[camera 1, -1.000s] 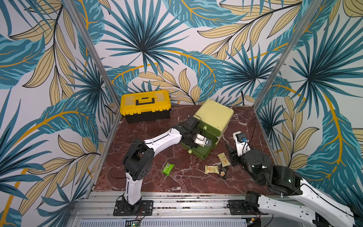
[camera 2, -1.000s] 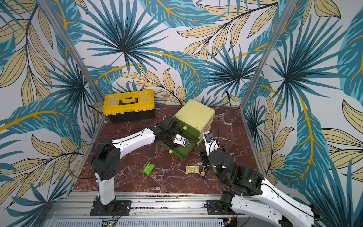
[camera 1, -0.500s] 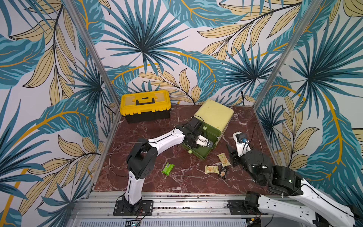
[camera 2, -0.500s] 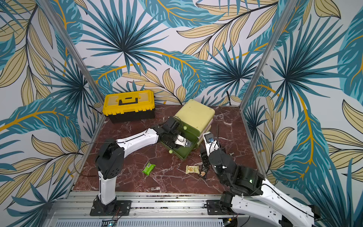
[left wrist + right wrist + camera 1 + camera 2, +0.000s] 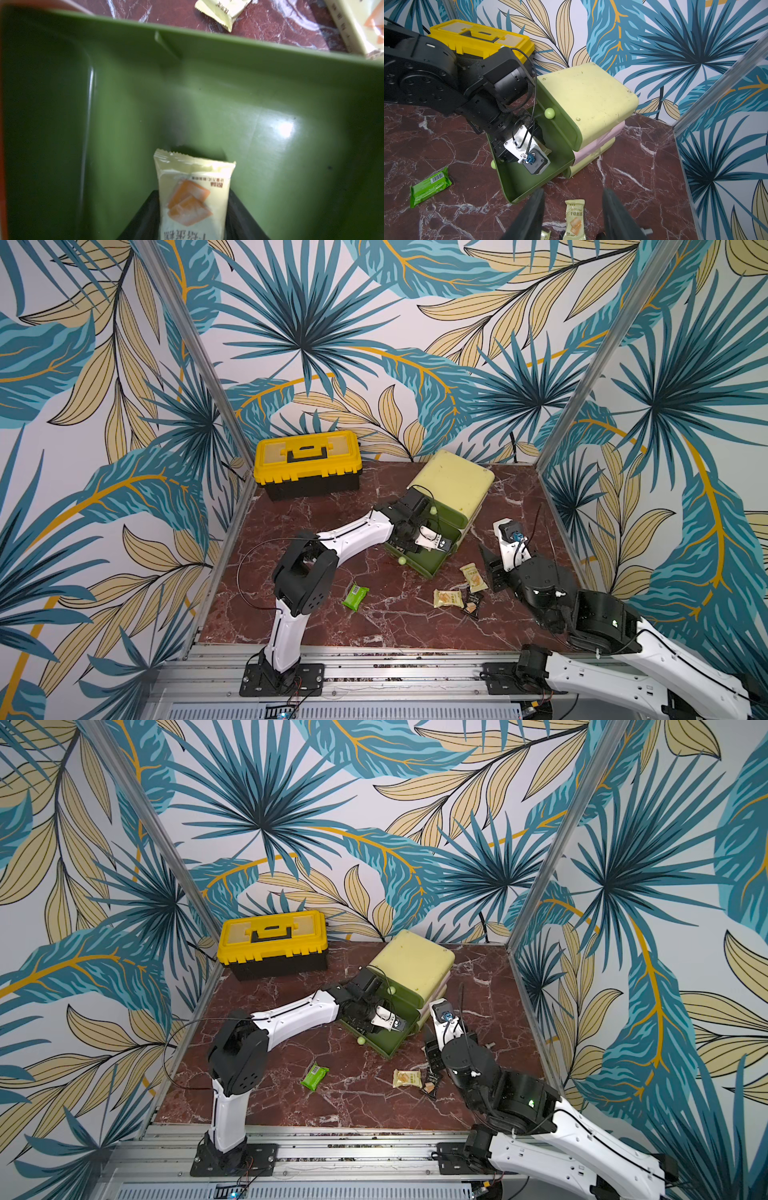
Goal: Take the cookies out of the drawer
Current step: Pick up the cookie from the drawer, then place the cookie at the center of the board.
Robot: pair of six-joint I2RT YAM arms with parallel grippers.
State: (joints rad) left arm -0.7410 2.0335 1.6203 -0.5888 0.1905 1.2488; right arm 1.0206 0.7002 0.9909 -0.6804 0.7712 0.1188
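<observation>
Lifting the pale yellow packet (image 5: pixel 191 176) out of the open green drawer (image 5: pixel 424 570) is judged to be the step in hand. The left gripper (image 5: pixel 192 193) is reached down into the drawer, which is pulled out toward 7 o'clock from the drawer unit (image 5: pixel 451 481) in both top views. In the left wrist view the packet is seen between the two black fingers (image 5: pixel 143 218), one at each long edge; whether it is clamped firmly cannot be told. The squeeze should be completed before any rise, since a crinkly wrapper is likely to slip. A straight upward lift is advised until the front wall is cleared, then a carry toward 5 o'clock, where pale yellow packets (image 5: pixel 448 598) and a black packet (image 5: pixel 471 605) are laid on the table (image 5: pixel 335 510); a green packet (image 5: pixel 355 596) is laid at 8 o'clock. The right gripper (image 5: pixel 573 190) is seen open and empty above a table packet, and should be kept away from the drop spot
</observation>
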